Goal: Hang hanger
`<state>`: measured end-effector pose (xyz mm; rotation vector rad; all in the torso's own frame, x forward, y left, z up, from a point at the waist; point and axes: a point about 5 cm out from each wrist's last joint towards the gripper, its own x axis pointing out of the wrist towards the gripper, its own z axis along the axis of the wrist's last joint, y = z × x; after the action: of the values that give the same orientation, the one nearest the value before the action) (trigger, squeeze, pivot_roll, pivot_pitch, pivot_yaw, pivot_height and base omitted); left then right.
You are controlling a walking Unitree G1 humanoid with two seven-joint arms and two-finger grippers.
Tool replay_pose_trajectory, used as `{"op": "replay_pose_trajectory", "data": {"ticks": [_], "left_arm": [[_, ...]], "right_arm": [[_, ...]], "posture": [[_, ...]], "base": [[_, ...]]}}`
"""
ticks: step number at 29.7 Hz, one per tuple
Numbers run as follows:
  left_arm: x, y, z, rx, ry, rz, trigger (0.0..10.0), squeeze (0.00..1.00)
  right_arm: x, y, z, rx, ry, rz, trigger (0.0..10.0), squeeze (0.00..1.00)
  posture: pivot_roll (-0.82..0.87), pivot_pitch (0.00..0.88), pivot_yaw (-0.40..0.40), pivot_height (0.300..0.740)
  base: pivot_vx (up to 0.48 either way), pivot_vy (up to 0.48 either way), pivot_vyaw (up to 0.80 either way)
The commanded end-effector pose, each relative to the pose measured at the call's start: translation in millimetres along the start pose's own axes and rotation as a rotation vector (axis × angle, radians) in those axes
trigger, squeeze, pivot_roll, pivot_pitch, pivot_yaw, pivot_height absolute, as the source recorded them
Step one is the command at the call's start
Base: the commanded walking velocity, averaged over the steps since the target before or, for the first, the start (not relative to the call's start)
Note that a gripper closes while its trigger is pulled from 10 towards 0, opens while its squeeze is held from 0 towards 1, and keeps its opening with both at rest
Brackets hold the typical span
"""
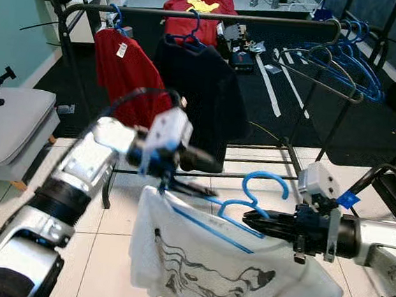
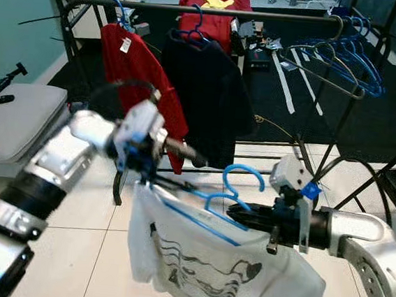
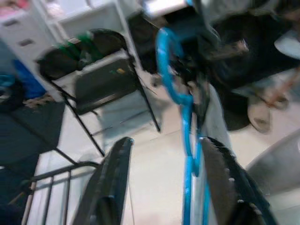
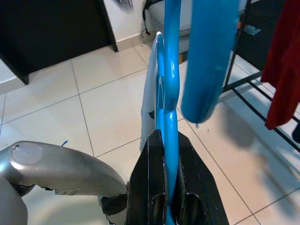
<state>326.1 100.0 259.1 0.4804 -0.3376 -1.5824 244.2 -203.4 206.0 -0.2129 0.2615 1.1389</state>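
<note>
Blue hanger with white shirt held out in front of the clothes rail.

My right gripper [image 1: 255, 223] was clamped on the blue hanger [image 1: 253, 196] just below its hook; the right wrist view showed both black fingers [image 4: 152, 187] pressed tight against the blue stem, which the head views only hinted at. My left gripper [image 1: 204, 190] sat at the hanger's other end by the collar of the white shirt [image 1: 221, 270]; in the left wrist view its fingers [image 3: 115, 178] stood apart, with the hanger just beside one of them. The shirt carried a dark line print, with no lettering I could read. On the black rail [image 1: 197, 15] behind hung a red shirt [image 1: 125, 68] bearing a white tag [image 1: 121, 49], its writing too small to read, a black garment [image 1: 203, 93], and a cluster of spare hangers [image 1: 347, 54] at the far end.
</note>
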Motion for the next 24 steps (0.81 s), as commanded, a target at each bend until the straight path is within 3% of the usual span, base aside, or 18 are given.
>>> {"op": "replay_pose_trajectory", "data": {"ticks": [1, 3, 6, 7, 8, 9, 15, 20, 24], "left_arm": [[-11.1, 4.2, -1, -0.032, -0.009, 0.042, 10.0, 1.00], [-18.4, 9.1, 1, -0.035, -0.024, 0.086, 10.0, 1.00], [-42.8, 19.7, -1, -0.047, -0.029, 0.221, 10.0, 1.00], [-49.6, 20.9, -3, -0.065, -0.035, 0.251, 10.0, 0.24], [-49.6, 20.9, -3, -0.065, -0.035, 0.251, 10.0, 0.24], [-54.5, 21.3, -5, -0.081, -0.035, 0.273, 10.0, 0.00], [-66.1, 12.0, -26, -0.158, 0.012, 0.272, 10.0, 0.00], [-56.4, 1.6, -44, -0.204, 0.050, 0.232, 10.0, 0.00], [-52.6, 1.0, -46, -0.212, 0.043, 0.220, 10.0, 0.00]], "right_arm": [[-3.8, 0.1, 5, -0.014, -0.034, -0.010, 0.0, 0.00], [-7.5, -0.2, 8, -0.017, -0.048, -0.020, 0.0, 0.00], [-25.7, 0.9, 24, -0.044, -0.119, -0.043, 0.0, 0.00], [-31.9, 1.5, 30, -0.054, -0.144, -0.050, 0.0, 0.00], [-31.9, 1.5, 30, -0.054, -0.144, -0.050, 0.0, 0.00], [-36.5, 2.1, 34, -0.064, -0.161, -0.054, 0.0, 0.00], [-55.8, 4.1, 51, -0.114, -0.209, -0.086, 0.0, 0.00], [-59.7, 11.2, 63, -0.140, -0.259, -0.052, 0.0, 0.00], [-60.1, 12.2, 64, -0.145, -0.260, -0.053, 0.0, 0.00]], "posture": [[-0.09, 0.108, 0.069, 0.740], [-0.09, 0.111, 0.072, 0.740], [-0.10, 0.111, 0.076, 0.740], [-0.10, 0.111, 0.077, 0.740], [-0.10, 0.111, 0.077, 0.740], [-0.10, 0.111, 0.078, 0.740], [-0.11, 0.108, 0.081, 0.740], [-0.12, 0.106, 0.082, 0.740], [-0.12, 0.107, 0.082, 0.740]], "base": [[0.000, 0.000, 0.00], [0.000, 0.000, 0.00], [0.000, 0.000, 0.00], [0.000, 0.000, 0.00], [0.000, 0.000, 0.00], [0.000, 0.000, 0.00], [0.000, 0.000, 0.00], [0.000, 0.000, 0.00], [0.000, 0.000, 0.00]]}}
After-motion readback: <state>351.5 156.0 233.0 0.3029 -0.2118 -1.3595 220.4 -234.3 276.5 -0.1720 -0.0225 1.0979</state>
